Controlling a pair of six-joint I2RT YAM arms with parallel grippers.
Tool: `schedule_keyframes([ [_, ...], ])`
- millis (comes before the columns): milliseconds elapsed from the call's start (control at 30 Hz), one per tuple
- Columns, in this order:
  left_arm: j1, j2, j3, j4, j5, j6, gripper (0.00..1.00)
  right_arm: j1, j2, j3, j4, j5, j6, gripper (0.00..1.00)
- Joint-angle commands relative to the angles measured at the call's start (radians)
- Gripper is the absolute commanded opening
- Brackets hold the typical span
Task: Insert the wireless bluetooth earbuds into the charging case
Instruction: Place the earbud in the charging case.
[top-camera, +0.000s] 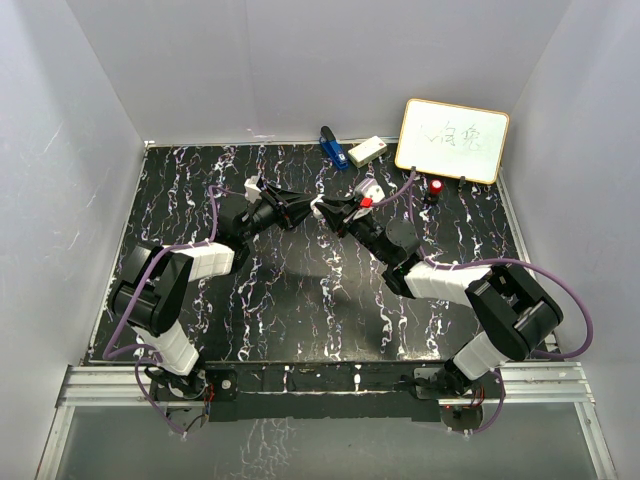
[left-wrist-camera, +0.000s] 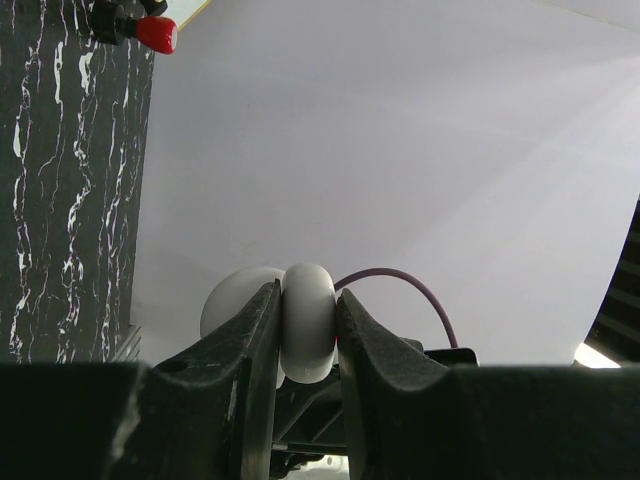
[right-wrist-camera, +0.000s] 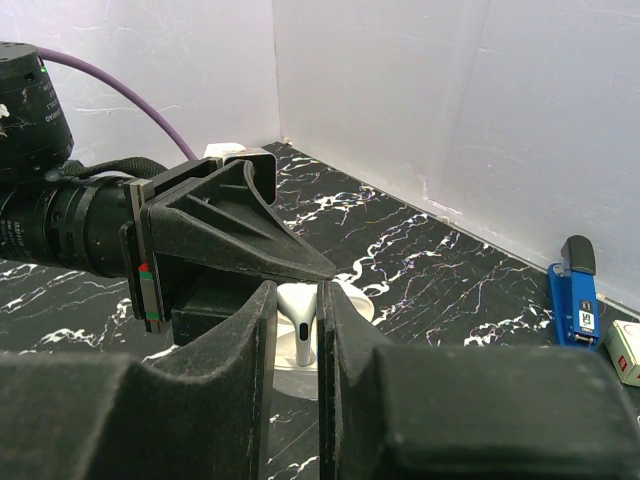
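In the centre of the top view the two arms meet tip to tip. The left gripper (left-wrist-camera: 307, 297) pinches the white charging case (left-wrist-camera: 308, 335). The right gripper (right-wrist-camera: 297, 292) pinches a white earbud (right-wrist-camera: 298, 328) right at the case, with the left gripper's black finger crowding close beside it. Toward the upper right of the table (top-camera: 300, 300), well apart, are a blue device (top-camera: 330, 147), small white box (top-camera: 366, 150), whiteboard (top-camera: 452, 140) and red-capped knob (top-camera: 437, 187).

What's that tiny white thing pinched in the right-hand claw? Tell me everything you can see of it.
It is an earbud: white, glossy, plastic-looking, with a rounded head on top and a short stem pointing down, so roughly upright. The right gripper pinches it from both sides. The white case sits right behind and below it; whether they touch cannot be told.
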Motion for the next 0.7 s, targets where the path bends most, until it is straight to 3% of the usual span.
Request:
schedule_keyframes([
  [0, -0.004, -0.062, 0.044, 0.042, 0.015, -0.01, 0.0, -0.006, 0.005, 0.01, 0.031, 0.003, -0.009, 0.0],
  [667, -0.013, -0.05, 0.054, 0.042, 0.011, -0.01, 0.0, -0.006, 0.021, 0.026, 0.033, -0.017, 0.014, 0.0],
])
